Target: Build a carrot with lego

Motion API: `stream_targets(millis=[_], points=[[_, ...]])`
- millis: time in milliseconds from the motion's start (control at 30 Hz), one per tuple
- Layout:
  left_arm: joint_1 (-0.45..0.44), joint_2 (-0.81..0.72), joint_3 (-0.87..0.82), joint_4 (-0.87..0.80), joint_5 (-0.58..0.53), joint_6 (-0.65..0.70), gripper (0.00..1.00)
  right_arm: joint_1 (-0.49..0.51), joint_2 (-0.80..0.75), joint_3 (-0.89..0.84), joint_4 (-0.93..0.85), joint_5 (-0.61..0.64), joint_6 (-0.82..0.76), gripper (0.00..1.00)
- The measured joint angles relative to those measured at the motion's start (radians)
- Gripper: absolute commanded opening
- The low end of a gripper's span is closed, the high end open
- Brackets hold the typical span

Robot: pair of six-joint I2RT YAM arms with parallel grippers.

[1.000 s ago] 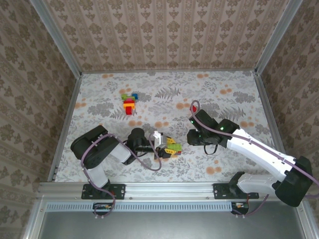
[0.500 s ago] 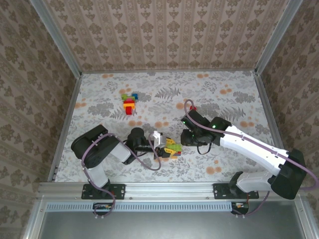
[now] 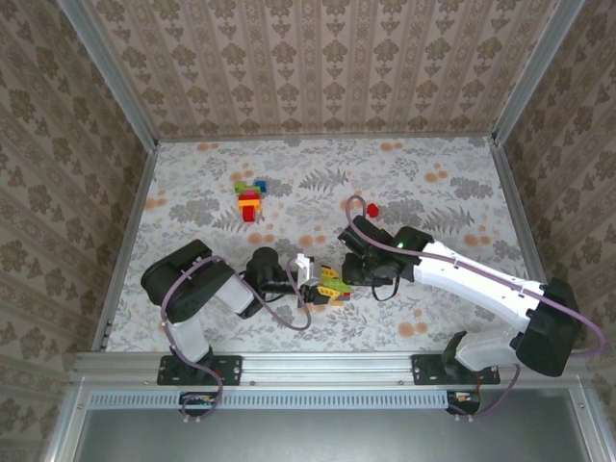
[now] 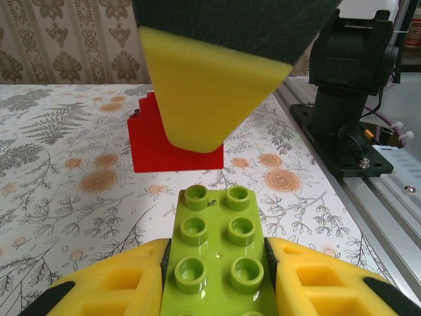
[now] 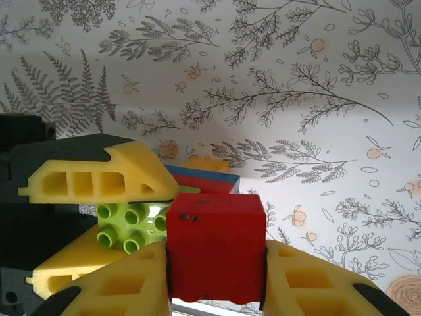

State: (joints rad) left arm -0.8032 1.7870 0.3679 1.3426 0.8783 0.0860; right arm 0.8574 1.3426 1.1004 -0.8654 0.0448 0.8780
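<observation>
The left gripper's (image 4: 217,266) jaws were clamped on a lime-green brick (image 4: 212,227). The right gripper's (image 5: 216,266) jaws were clenched on a red brick (image 5: 216,240). Both bricks hung close together over the table's (image 3: 443,173) near middle, just beside a blue, red and orange stack (image 5: 207,179); whether they touched could not be told. A small pile of bricks (image 3: 251,198) lay well apart at the far left, and a lone red piece (image 3: 372,209) lay near the right gripper.

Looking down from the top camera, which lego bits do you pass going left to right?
The colourful brick pile → lime green brick → little lone red brick.
</observation>
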Motion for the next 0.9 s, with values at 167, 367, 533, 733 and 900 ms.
stream_targets(millis=[167, 367, 533, 733, 900], points=[[0.0, 0.009, 0.0, 0.014, 0.0, 0.001, 0.25, 0.015, 0.028, 0.009, -0.016, 0.001, 0.013, 0.25], [0.0, 0.018, 0.002, 0.027, 0.0, 0.001, 0.24, 0.031, 0.034, 0.036, -0.036, 0.004, 0.017, 0.25], [0.0, 0.034, 0.014, 0.039, 0.0, 0.001, 0.23, 0.038, 0.042, 0.038, -0.044, 0.008, 0.021, 0.25], [0.0, 0.038, 0.017, 0.043, -0.005, 0.001, 0.22, 0.046, 0.066, 0.043, -0.055, 0.026, 0.024, 0.25], [-0.001, 0.038, 0.017, 0.043, -0.008, 0.001, 0.22, 0.051, 0.074, 0.05, -0.06, 0.039, 0.025, 0.25]])
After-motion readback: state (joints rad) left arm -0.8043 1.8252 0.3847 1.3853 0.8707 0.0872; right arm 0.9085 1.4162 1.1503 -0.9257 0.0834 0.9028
